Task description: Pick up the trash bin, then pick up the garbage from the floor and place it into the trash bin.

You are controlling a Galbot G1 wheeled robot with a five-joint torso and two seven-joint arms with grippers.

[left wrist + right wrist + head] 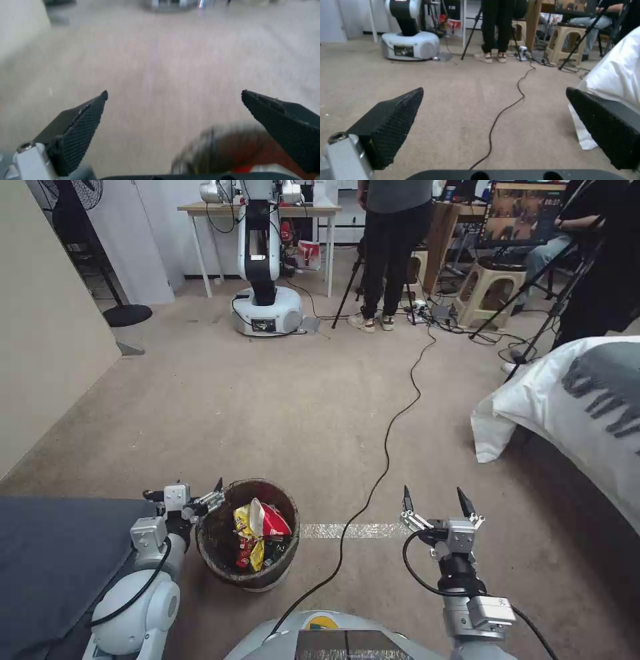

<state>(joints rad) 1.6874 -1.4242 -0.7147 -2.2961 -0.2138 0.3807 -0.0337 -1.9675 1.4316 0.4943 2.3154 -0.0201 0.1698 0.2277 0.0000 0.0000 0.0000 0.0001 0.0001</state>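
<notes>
Upright on the carpet [267,400], mouth facing up: trash bin [221,553], a small round white bucket lined with a crinkled dark bag folded over the rim, standing low and left of centre before the robot's base. Inside, garbage [257,533] (yellow and red snack wrappers, crumpled together). Just beside the bin's left rim, left gripper [203,501], fingers spread wide in the wrist view, holding nothing. Well to the right, past the black cable [387,447], right gripper [437,501], also spread wide and empty.
</notes>
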